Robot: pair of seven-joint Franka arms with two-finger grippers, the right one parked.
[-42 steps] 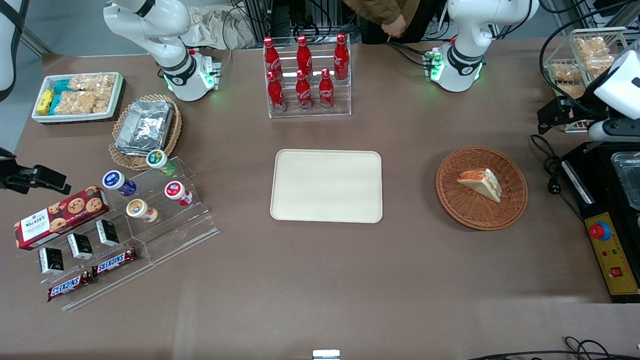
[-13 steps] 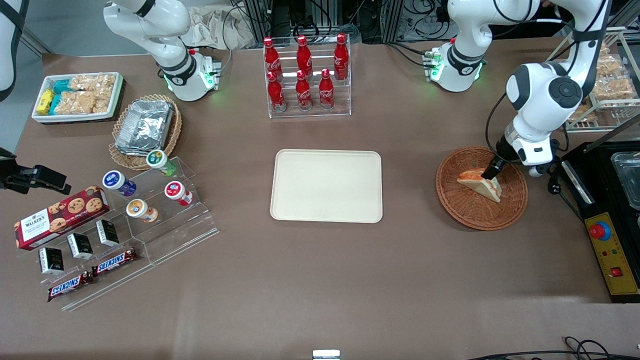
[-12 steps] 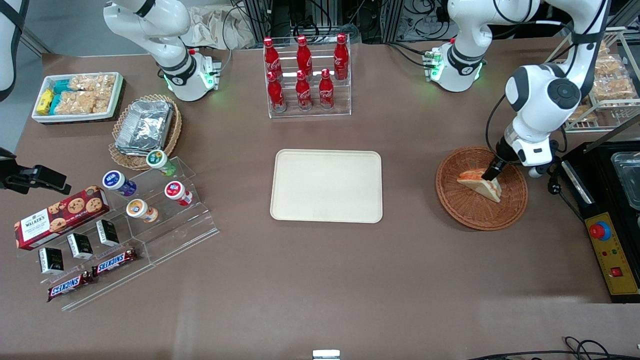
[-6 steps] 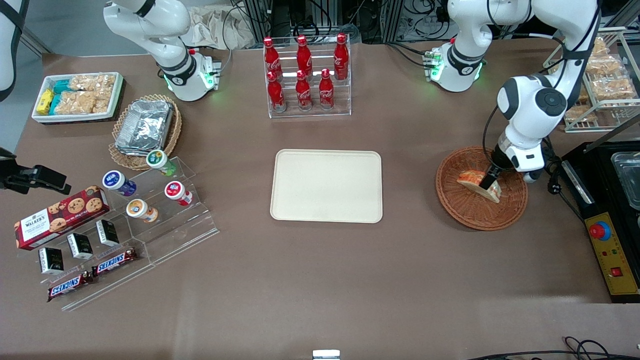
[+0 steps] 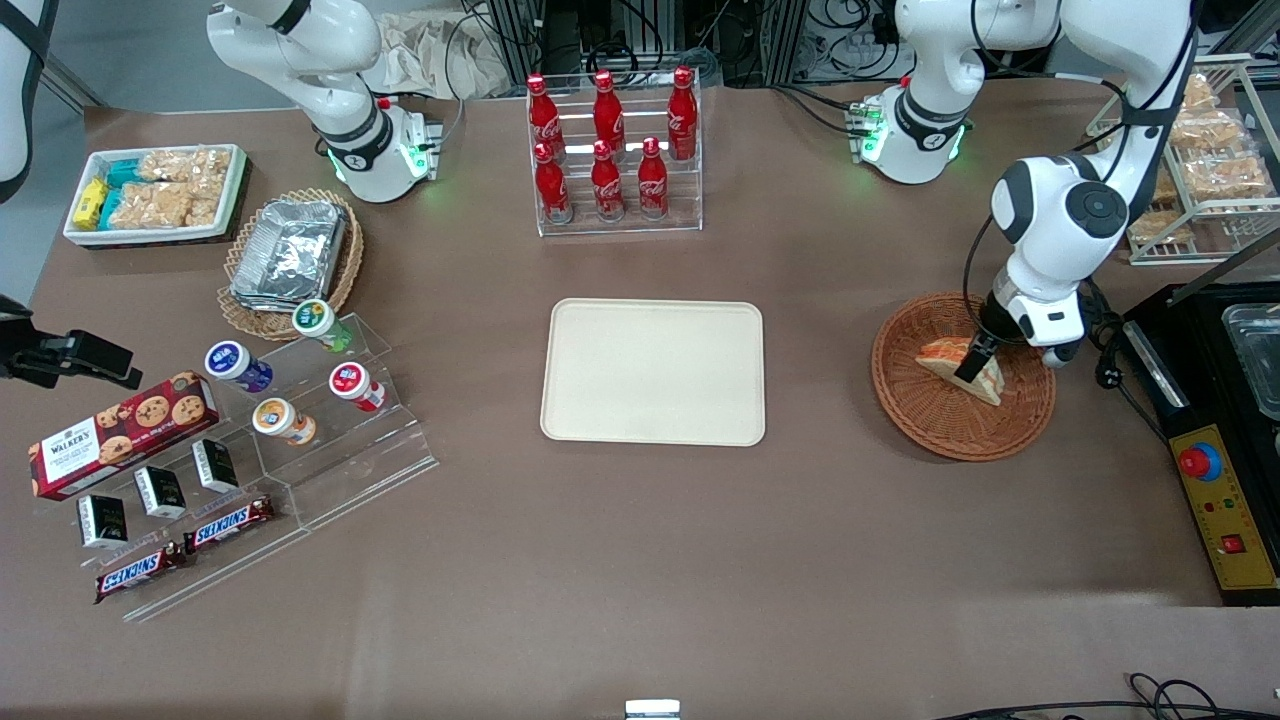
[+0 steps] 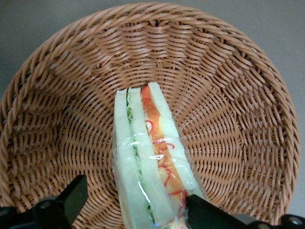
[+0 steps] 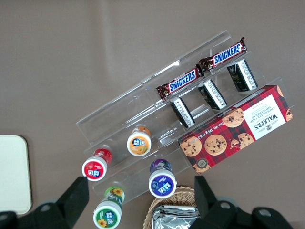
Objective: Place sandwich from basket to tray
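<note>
Gripper: the gripper (image 5: 968,366) is down inside the basket (image 5: 925,415), right at the sandwich (image 5: 941,353). In the left wrist view the gripper (image 6: 136,210) has 1 finger (image 6: 66,202) on each side of the sandwich (image 6: 147,162); 1 finger stands clear of the wrap with basket weave showing between, the other sits right at the wrap. The fingers are apart, not clamped on anything.

Sandwich: a wrapped triangular wedge, white bread with a green layer and an orange-red layer. It stands on its crust edge on the floor of the basket (image 6: 228,86), near the middle.

Basket: round, reddish-brown wicker, on the counter (image 5: 640,560) toward the working arm's end, well apart from the tray (image 5: 652,371).

Tray: cream, rectangular, flat on the counter near its middle, with nothing on it.

Bottle rack: a clear stand with 6 red bottles (image 5: 603,150), farther from the front camera than the tray.

Parked arm's end: a clear stepped stand (image 5: 330,440) holds 4 small cups, 3 small dark boxes and 2 chocolate bars (image 5: 232,521); a red biscuit box (image 5: 118,430) lies on its top step. A tan wicker basket with foil trays (image 5: 291,250) and a white bin of snack packets (image 5: 155,192) sit farther from the front camera.

Working arm's end: a wire rack of snack bags (image 5: 1210,160) and a black box with a red button (image 5: 1205,462) stand near the counter's edge.
</note>
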